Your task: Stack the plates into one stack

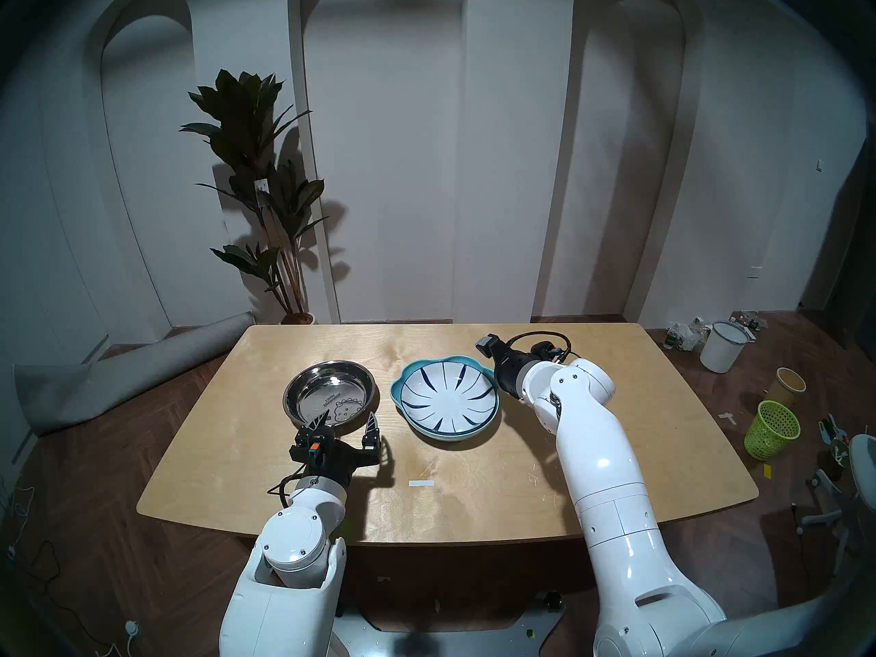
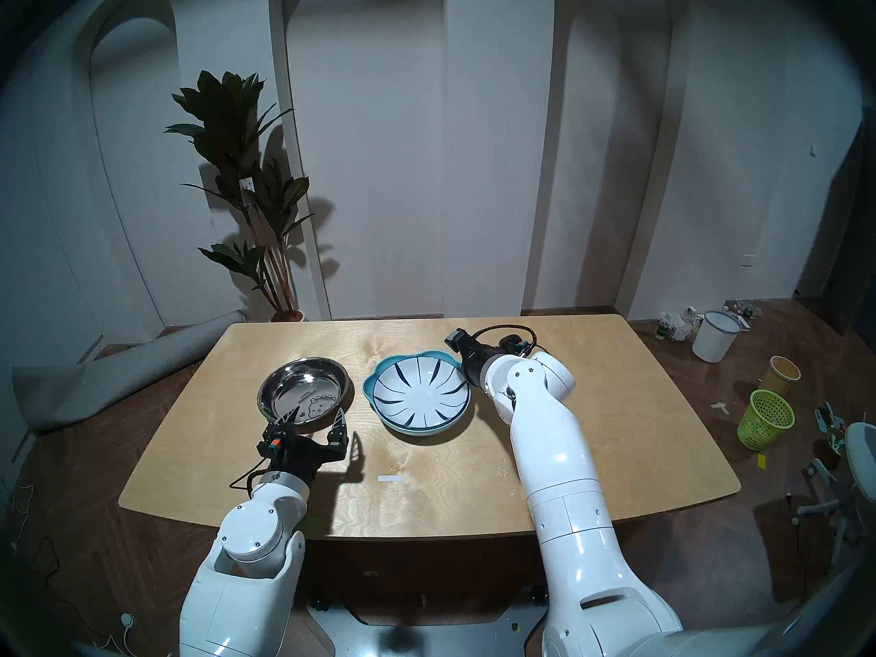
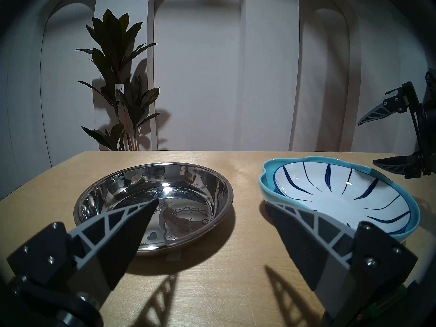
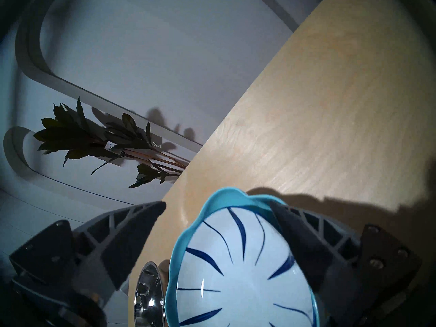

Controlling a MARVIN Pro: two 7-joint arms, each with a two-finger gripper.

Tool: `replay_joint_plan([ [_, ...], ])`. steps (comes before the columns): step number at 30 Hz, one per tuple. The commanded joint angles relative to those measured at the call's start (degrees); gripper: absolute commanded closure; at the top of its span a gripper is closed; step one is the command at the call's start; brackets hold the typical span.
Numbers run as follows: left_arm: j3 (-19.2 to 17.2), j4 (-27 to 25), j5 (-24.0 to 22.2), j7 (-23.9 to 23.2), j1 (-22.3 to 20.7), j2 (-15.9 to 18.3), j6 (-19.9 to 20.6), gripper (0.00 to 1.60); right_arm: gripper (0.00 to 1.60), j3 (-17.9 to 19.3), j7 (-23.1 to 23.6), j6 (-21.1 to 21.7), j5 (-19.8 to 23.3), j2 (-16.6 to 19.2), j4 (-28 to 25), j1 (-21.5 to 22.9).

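The white plate with dark-blue stripes [image 1: 448,400] lies inside the light-blue flower-shaped plate [image 1: 396,388] at the table's middle right. The shiny steel plate with a dinosaur print [image 1: 329,397] sits alone to their left. My left gripper [image 1: 350,419] is open and empty at the steel plate's near rim, one fingertip over the rim. In the left wrist view the steel plate [image 3: 153,201] and the striped plate [image 3: 342,196] lie ahead. My right gripper [image 4: 217,203] is open wide at the blue plate's far right rim [image 4: 226,196]; it also shows in the left wrist view [image 3: 366,142].
A white tape strip [image 1: 421,483] lies on the wooden table [image 1: 592,357] near the front. A potted plant [image 1: 265,167] stands behind the far left corner. A rolled mat [image 1: 132,371] lies on the floor left; a white bucket [image 1: 723,348] and green basket [image 1: 771,431] stand right.
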Motion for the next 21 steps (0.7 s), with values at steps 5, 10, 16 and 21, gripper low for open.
replay_joint_plan([
  [5, 0.03, -1.14, 0.09, 0.02, -0.42, 0.02, -0.23, 0.00, 0.00, -1.64, 2.13, -3.85, -5.02, 2.83, -8.30, -0.20],
  [10, 0.02, -1.04, 0.07, 0.01, -0.46, 0.02, -0.26, 0.00, 0.00, -4.94, 7.55, -4.32, -12.80, 8.52, -11.50, -3.72],
  [16, -0.02, -0.85, 0.02, -0.01, -0.61, 0.04, -0.26, 0.00, 0.00, -5.06, 8.27, -5.77, -22.35, 12.29, -12.22, -8.75],
  [21, -0.11, -1.37, -0.06, -0.19, -1.01, 0.20, -0.40, 0.00, 0.00, -2.88, 10.46, -10.49, -27.19, 16.29, -14.29, -12.19],
])
